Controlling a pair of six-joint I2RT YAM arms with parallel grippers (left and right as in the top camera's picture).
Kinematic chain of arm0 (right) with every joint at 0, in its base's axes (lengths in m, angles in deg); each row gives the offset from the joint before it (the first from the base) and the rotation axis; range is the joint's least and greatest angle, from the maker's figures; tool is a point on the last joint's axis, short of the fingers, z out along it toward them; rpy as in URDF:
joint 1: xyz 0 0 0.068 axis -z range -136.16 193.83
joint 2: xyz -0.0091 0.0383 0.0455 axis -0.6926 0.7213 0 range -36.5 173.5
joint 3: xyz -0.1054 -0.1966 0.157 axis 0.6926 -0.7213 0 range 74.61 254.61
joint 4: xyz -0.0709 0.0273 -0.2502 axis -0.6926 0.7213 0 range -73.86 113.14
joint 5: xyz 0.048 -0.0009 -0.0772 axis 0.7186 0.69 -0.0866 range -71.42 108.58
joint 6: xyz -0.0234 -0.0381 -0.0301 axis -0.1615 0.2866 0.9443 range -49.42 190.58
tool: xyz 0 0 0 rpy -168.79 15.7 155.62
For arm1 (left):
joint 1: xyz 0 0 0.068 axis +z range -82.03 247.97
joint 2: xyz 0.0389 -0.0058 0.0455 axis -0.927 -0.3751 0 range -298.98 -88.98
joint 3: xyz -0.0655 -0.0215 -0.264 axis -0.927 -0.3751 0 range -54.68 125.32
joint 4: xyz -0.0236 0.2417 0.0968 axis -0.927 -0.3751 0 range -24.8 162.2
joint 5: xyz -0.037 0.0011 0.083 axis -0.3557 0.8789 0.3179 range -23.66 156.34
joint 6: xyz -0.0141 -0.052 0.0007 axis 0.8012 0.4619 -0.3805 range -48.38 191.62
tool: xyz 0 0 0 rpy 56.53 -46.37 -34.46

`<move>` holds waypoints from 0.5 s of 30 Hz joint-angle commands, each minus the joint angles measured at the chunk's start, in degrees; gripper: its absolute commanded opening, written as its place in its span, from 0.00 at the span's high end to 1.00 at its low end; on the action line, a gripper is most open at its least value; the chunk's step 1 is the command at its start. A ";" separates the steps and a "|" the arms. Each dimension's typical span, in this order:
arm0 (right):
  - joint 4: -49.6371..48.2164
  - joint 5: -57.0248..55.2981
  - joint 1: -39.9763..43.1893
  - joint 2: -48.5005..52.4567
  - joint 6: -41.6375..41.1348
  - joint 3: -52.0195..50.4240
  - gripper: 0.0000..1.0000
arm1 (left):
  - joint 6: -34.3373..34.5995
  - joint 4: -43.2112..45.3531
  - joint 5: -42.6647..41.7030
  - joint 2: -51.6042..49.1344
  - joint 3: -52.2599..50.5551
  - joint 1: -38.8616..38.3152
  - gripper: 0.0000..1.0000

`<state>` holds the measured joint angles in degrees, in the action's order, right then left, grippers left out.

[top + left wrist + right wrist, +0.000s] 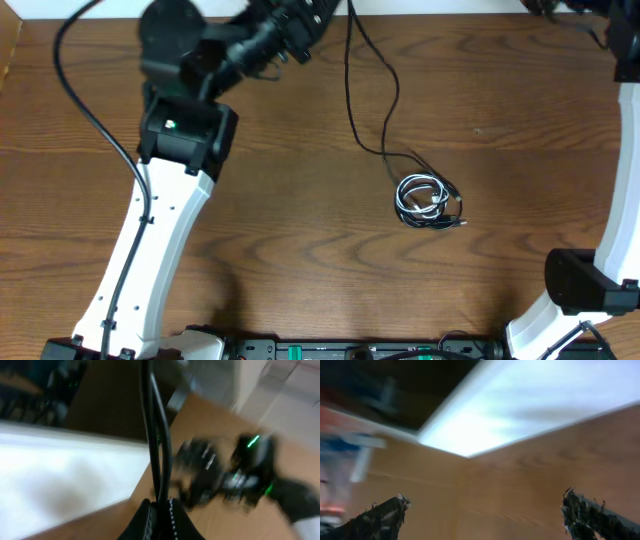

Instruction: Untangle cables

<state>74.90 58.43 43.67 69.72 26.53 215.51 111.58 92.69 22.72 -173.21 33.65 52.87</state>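
Left gripper (296,32) was at the far edge of the table (300,240), near the middle of that edge. In the left wrist view its fingers (161,509) were pressed together on a black cable (152,435). Two black strands ran side by side up out of the pinch. That view was heavily blurred.

Overhead, the black cable (350,90) ran from the far edge beside the left gripper, curved toward the near side and led into the bundle (428,197). Bundle lay on the table right of centre, well apart from both arms. It was a small coil of white cable (412,190) wound together with black loops. A short dark end stuck out at its lower right. I could not tell how many black cords were in the coil.

Right gripper (485,510): in the right wrist view the fingers stood far apart at the two lower corners, nothing between them, only bare table and a pale surface past the edge. View blurred. Overhead, the right arm (625,200) ran along the right edge of the table.
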 commanded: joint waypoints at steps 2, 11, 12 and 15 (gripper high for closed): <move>9.20 0.37 -0.79 -0.72 23.41 0.42 0.01 | 14.88 9.16 0.85 0.11 1.11 1.57 0.93; 20.61 -5.97 -9.73 -0.63 47.12 -4.02 0.01 | 18.86 9.81 9.42 0.11 7.96 1.68 0.93; 20.28 -7.21 -10.62 -0.61 47.12 -5.01 0.01 | 18.86 9.84 10.03 0.11 8.66 1.68 0.93; 17.92 -8.04 -13.11 -0.55 47.12 -9.03 0.01 | 18.88 9.62 11.41 0.11 11.02 1.68 0.93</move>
<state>94.20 53.74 32.50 69.61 69.19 209.78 129.07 101.74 30.77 -173.49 40.84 54.23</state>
